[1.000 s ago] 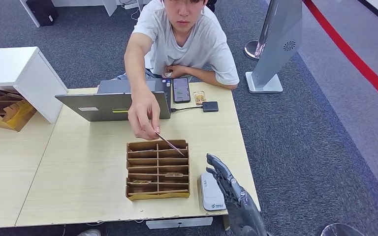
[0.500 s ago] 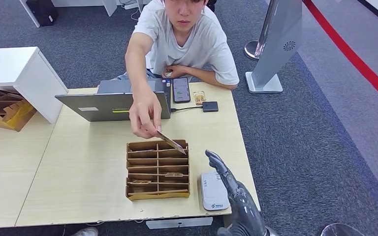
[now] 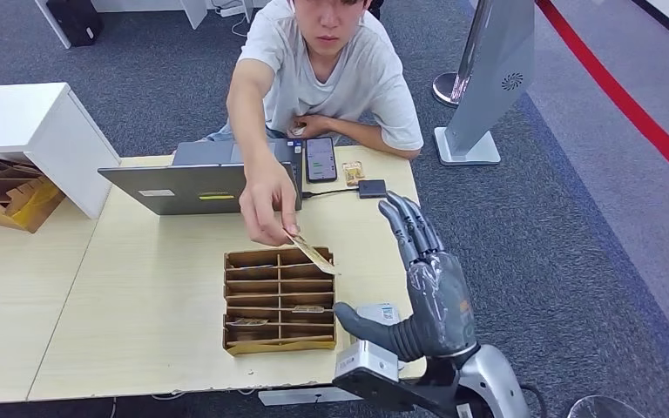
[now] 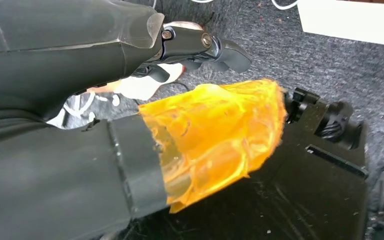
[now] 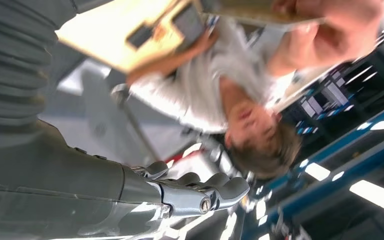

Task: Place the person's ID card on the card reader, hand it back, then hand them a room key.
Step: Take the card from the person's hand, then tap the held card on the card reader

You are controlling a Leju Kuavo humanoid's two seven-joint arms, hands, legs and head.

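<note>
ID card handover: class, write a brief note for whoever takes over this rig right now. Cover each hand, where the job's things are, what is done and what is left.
Right hand: raised above the table's right side, fingers spread, thumb out, holding nothing.
Left hand: hanging low over the carpet, fingers extended, holding nothing.
ID card: pinched in the person's hand, held out over the far edge of the cardboard organizer, apart from the right hand.
Card reader: on the table beside the organizer, partly hidden by the right hand.
Done: nothing yet.
Left: take the card, place it on the reader, return it, then hand over a room key.
</note>
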